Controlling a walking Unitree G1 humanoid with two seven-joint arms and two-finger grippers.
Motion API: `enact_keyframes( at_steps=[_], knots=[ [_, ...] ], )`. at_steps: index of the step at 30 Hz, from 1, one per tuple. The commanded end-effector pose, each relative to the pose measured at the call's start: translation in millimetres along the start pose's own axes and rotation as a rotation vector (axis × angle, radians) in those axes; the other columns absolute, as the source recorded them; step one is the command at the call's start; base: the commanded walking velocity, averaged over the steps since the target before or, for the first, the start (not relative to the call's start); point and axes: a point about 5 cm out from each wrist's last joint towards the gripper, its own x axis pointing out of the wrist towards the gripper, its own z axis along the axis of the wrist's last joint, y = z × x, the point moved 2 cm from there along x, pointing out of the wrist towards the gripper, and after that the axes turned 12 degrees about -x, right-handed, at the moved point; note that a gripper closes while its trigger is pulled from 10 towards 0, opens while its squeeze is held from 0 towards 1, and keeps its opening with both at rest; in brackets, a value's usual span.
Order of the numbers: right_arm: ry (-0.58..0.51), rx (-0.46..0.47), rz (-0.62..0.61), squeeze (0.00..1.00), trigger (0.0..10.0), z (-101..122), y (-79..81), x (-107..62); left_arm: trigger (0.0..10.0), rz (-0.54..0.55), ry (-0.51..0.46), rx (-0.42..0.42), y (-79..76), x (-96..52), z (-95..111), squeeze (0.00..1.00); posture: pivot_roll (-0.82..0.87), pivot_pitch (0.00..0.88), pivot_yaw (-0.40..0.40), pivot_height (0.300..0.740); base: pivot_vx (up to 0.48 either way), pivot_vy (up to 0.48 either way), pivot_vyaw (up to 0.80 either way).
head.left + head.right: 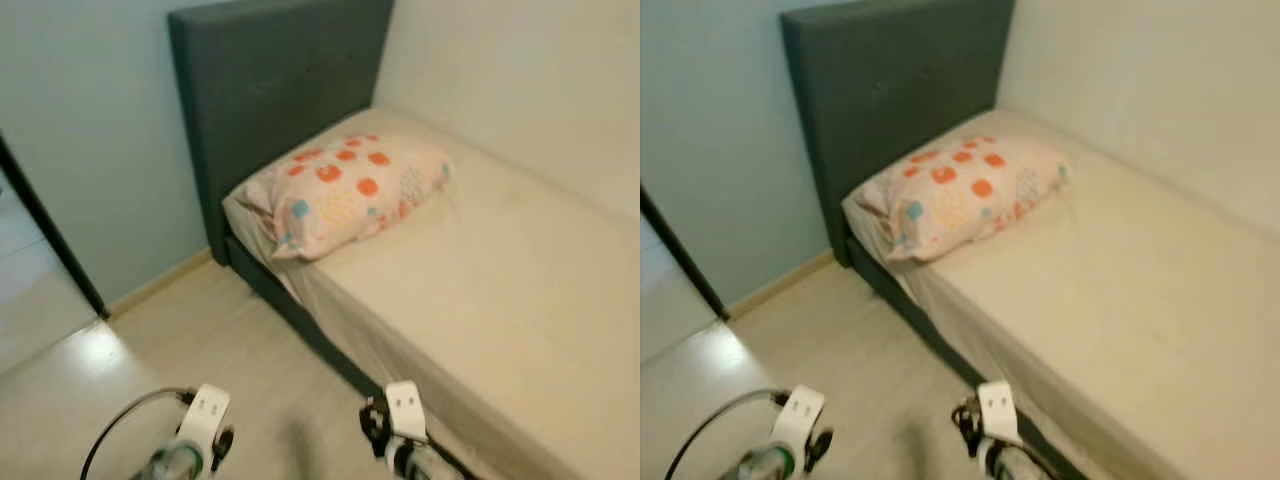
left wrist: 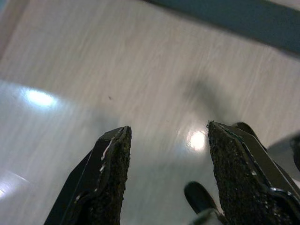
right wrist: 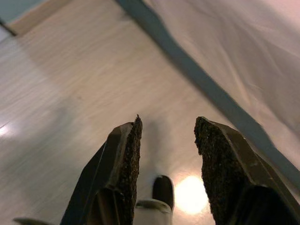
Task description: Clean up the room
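A pillow [image 1: 345, 192] with orange and blue dots lies at the head of a bed [image 1: 500, 290] covered by a beige sheet, against a dark grey headboard [image 1: 270, 90]. Both arms hang low in front of me, their wrists at the bottom edge of the eye views. My left gripper [image 2: 168, 140] is open over the bare pale floor. My right gripper [image 3: 168, 129] is also open, above the floor close beside the bed's dark base [image 3: 206, 89]. Neither holds anything.
The bed fills the right side and runs along the back wall. Light wooden floor [image 1: 190, 350] lies to the bed's left. A dark door frame [image 1: 50, 235] stands at the far left, with a skirting board along the blue wall.
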Motion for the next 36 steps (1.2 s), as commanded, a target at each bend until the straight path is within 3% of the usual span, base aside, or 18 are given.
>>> enact_keyframes(
  at_steps=[1,11,22,36],
  knots=[
    [0.009,-0.005,-0.004,0.00,10.0,-1.6,-2.1,-0.5,10.0,-0.004,0.009,-0.013,-3.7,0.3,-1.9,0.00,-0.03,0.000,0.045,0.740,0.000,0.000,-0.78],
    [0.010,-0.005,0.003,0.00,10.0,-0.3,-0.2,0.5,10.0,-0.007,0.004,0.008,-3.1,0.5,-0.1,0.00,-0.02,0.000,0.048,0.740,0.000,0.000,-0.78],
    [0.012,-0.013,-0.008,0.00,10.0,-0.9,-3.1,0.1,10.0,0.004,0.001,-0.022,-2.2,1.2,1.8,0.00,-0.03,0.000,0.045,0.740,0.000,0.000,-0.77],
    [0.011,-0.062,0.022,0.00,10.0,1.3,1.1,1.3,10.0,0.011,-0.004,-0.037,-2.3,1.5,2.9,0.00,-0.02,0.000,0.038,0.740,0.000,0.351,0.00]
  ],
)
